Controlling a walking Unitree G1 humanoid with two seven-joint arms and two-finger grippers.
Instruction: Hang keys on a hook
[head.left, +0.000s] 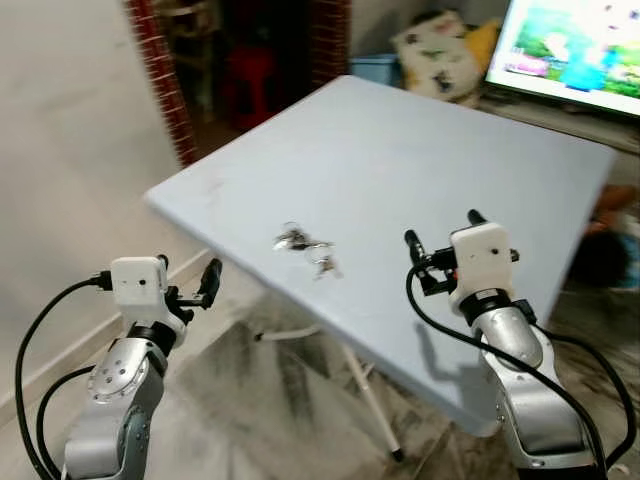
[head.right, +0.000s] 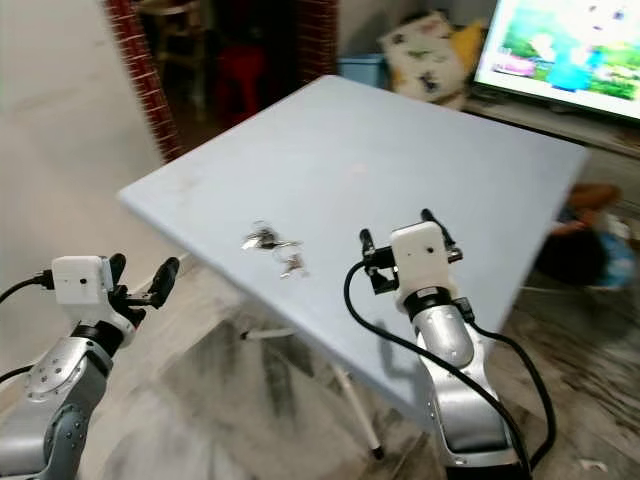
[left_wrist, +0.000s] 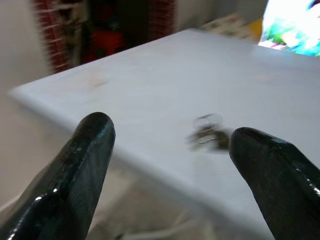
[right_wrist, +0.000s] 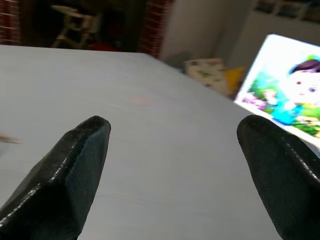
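From the head, the keys (head.left: 308, 250) lie on the pale table (head.left: 420, 150), strung out toward four o'clock, the left gripper (head.left: 190, 282) off its near edge, the right gripper (head.left: 440, 240) above it; both wrist views show fingers (left_wrist: 75, 170) spread wide, empty.
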